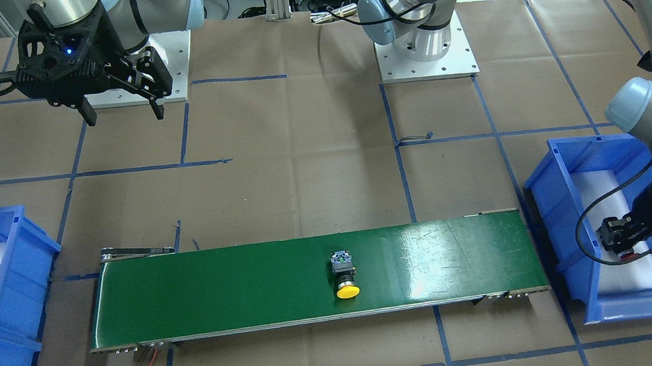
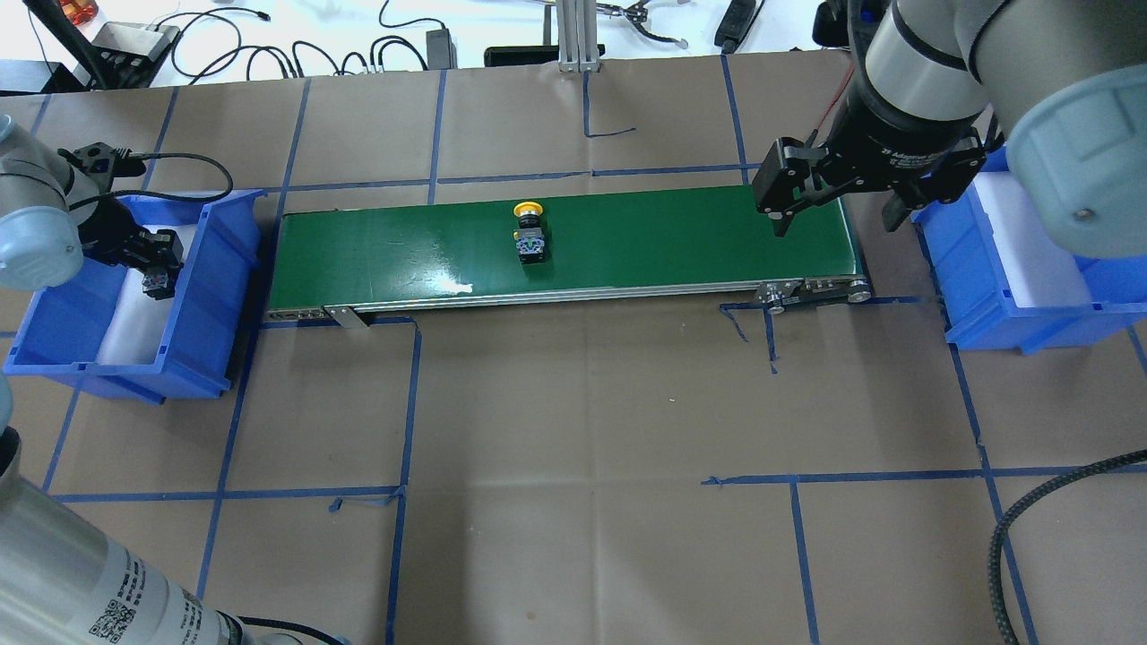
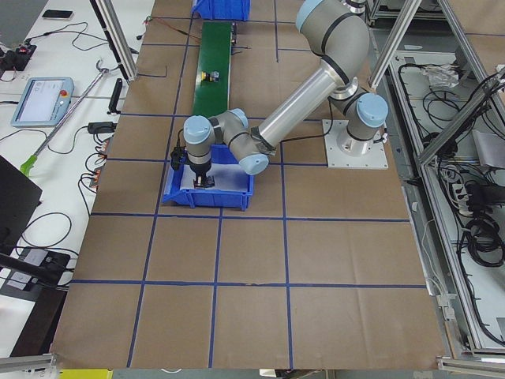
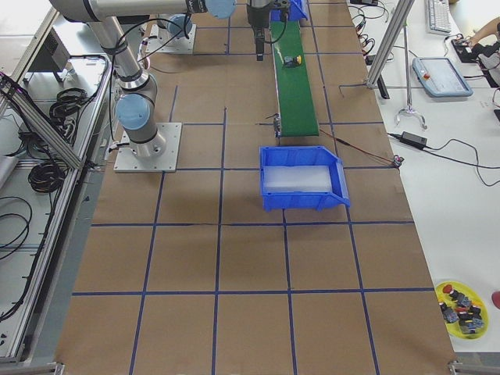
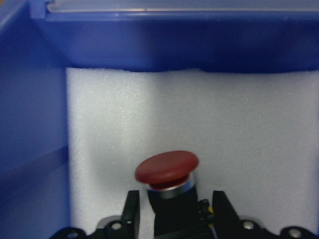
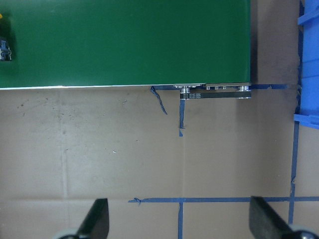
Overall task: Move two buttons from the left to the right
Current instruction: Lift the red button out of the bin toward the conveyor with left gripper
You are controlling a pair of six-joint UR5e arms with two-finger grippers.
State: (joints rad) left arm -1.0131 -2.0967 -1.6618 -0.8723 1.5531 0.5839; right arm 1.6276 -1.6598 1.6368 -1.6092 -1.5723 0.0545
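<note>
Starting at the near, left end: the left gripper is down inside the left bin. Its fingers sit either side of the red button, which lies on white foam. The pads are not clamped on it yet, just beside it.

Handling guess: a rigid plastic part, light, not fragile. The domed cap looks smooth and likely slippery, so grab the blocky body on its flat sides, as the fingers line up now.

The yellow button lies on its side mid-way along the green conveyor belt, well apart from both grippers. Same kind of part, so same hold on the body.

At the far end the right gripper hangs over bare table on the robot-base side of the belt's right end beside the right bin, fingers wide apart and empty.

Hidden: the red button's body is cut off at the bottom of the wrist view. The yellow one is clipped at the edge of the right wrist view and tiny in the side views.
</note>
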